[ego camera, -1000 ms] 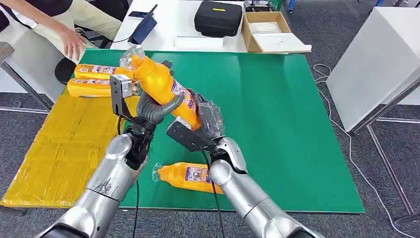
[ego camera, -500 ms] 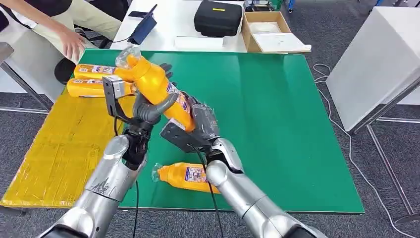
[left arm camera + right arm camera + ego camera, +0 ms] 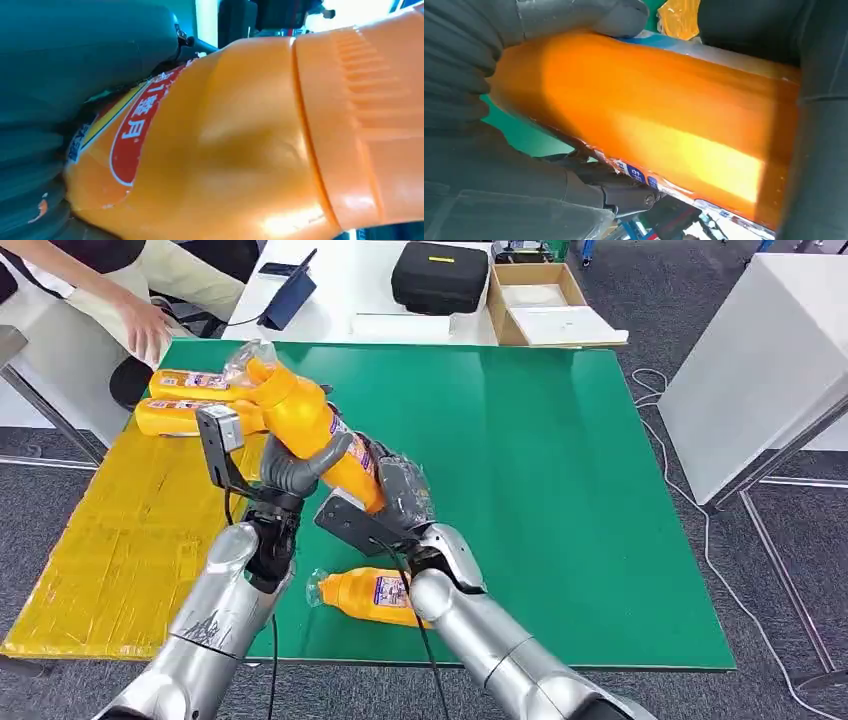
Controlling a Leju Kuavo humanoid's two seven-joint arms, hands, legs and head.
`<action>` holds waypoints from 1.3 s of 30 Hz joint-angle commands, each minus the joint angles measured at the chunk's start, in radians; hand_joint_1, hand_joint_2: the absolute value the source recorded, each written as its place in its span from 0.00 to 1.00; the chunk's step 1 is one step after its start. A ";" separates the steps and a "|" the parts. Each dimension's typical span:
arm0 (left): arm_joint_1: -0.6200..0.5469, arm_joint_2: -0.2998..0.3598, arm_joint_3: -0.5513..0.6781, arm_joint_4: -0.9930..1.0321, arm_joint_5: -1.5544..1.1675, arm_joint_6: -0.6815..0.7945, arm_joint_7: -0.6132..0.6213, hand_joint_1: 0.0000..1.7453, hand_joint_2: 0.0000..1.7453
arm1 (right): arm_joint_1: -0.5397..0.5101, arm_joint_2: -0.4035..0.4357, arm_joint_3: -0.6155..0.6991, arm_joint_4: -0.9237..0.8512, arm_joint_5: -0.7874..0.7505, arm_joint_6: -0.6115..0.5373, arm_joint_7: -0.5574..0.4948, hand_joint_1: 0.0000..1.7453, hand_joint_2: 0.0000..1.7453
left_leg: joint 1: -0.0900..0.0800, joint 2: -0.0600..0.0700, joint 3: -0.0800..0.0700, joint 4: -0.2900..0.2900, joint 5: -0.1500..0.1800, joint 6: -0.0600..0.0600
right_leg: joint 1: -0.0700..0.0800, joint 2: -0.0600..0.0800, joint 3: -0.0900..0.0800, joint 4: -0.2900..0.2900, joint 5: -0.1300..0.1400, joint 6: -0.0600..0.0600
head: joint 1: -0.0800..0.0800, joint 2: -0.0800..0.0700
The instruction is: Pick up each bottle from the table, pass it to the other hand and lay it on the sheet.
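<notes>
At six o'clock on the green surface (image 3: 560, 470) one bottle (image 3: 372, 596) lies. Above it both hands clasp the raised bottle (image 3: 312, 435): left hand (image 3: 290, 462), right hand (image 3: 400, 495). At ten o'clock two bottles (image 3: 185, 400) rest on the yellow sheet (image 3: 120, 540).

Both arms are silver metal with rounded, glossy shells, the left arm (image 3: 215, 610) scuffed with dark scratch marks near the elbow. Each wrist carries a dark grey camera bracket trailing a thin black cable. The left hand (image 3: 290, 462) and right hand (image 3: 405, 490) are dark grey, the right under clear plastic film.
</notes>
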 commanded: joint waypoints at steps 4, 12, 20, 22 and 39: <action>-0.045 0.017 0.045 -0.001 -0.034 0.003 -0.015 1.00 1.00 | 0.083 -0.067 0.049 -0.090 -0.008 -0.003 -0.052 0.97 1.00 | 0.001 -0.002 0.005 -0.001 -0.002 -0.003 | 0.001 -0.003 0.006 -0.001 -0.002 -0.002 | 0.000 0.000; -0.077 0.035 0.067 0.015 -0.083 0.057 -0.044 1.00 1.00 | 0.163 -0.144 -0.040 -0.320 -0.007 0.008 -0.048 0.00 1.00 | 0.001 -0.004 0.004 0.000 -0.001 -0.003 | 0.001 -0.004 0.005 -0.001 -0.002 -0.002 | 0.000 0.000; -0.054 0.047 0.110 -0.007 -0.074 0.066 -0.039 1.00 1.00 | 0.194 -0.172 -0.076 -0.417 0.004 0.007 -0.049 0.00 1.00 | 0.001 -0.002 0.003 0.000 -0.002 -0.002 | 0.001 -0.002 0.004 -0.001 -0.002 -0.002 | 0.000 0.000; -0.054 0.049 0.112 -0.007 -0.073 0.064 -0.039 1.00 1.00 | 0.194 -0.175 -0.077 -0.418 0.004 0.007 -0.049 0.00 1.00 | 0.001 0.000 0.006 -0.001 -0.003 -0.003 | 0.000 -0.001 0.006 -0.001 -0.002 -0.002 | 0.000 0.000; -0.156 0.150 0.135 0.199 -0.634 0.473 -0.079 1.00 1.00 | 0.274 -0.223 -0.182 -0.600 -0.034 -0.010 -0.062 0.00 1.00 | 0.001 -0.002 0.004 0.000 -0.002 -0.003 | 0.001 -0.002 0.005 0.000 -0.002 -0.002 | 0.000 0.000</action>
